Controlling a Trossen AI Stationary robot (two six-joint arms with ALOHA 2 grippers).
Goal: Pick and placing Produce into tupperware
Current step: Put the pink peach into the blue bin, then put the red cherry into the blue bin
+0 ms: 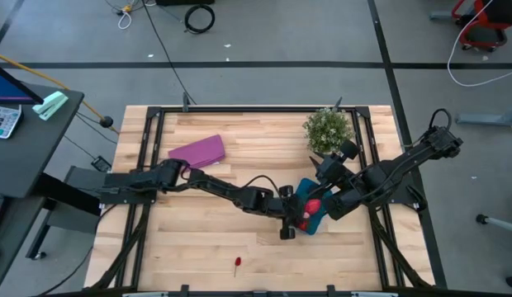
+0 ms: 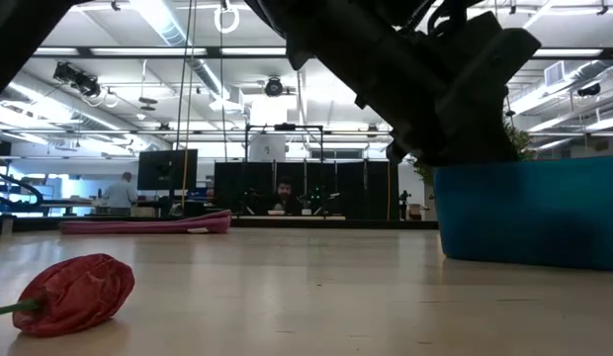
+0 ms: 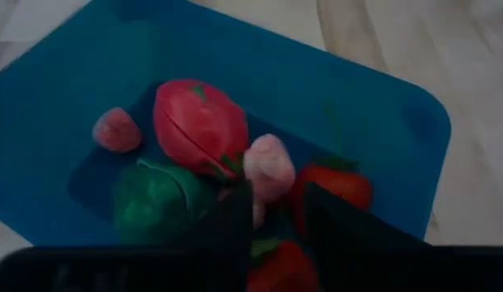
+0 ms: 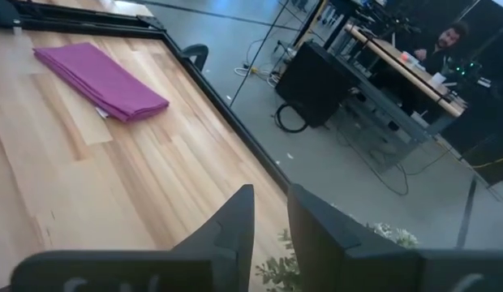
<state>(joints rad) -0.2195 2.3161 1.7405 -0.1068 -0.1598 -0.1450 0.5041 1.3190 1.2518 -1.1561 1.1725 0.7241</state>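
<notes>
The teal tupperware [image 1: 310, 190] [image 3: 381, 105] sits right of the table's middle. It holds several pieces of produce: a big red one [image 3: 199, 122], a green one [image 3: 158, 199], small pink ones [image 3: 268, 166] and red ones [image 3: 337, 182]. My left gripper [image 1: 301, 214] [image 3: 277, 195] hovers open just over them, pointing down at a slant; a red piece [image 3: 280, 264] shows through its gap. A red pepper [image 1: 237, 264] [image 2: 74, 294] lies on its side near the table's front edge. My right gripper [image 1: 329, 165] [image 4: 270, 195] is raised beside the container, open by a narrow gap with nothing in it.
A folded purple cloth [image 1: 198, 151] [image 4: 101, 79] lies at the far left of the table. A bushy potted plant [image 1: 328, 128] stands at the far right, close to my right gripper. A dark metal frame [image 1: 239, 110] borders the tabletop. A person [image 4: 446, 40] sits in the room beyond.
</notes>
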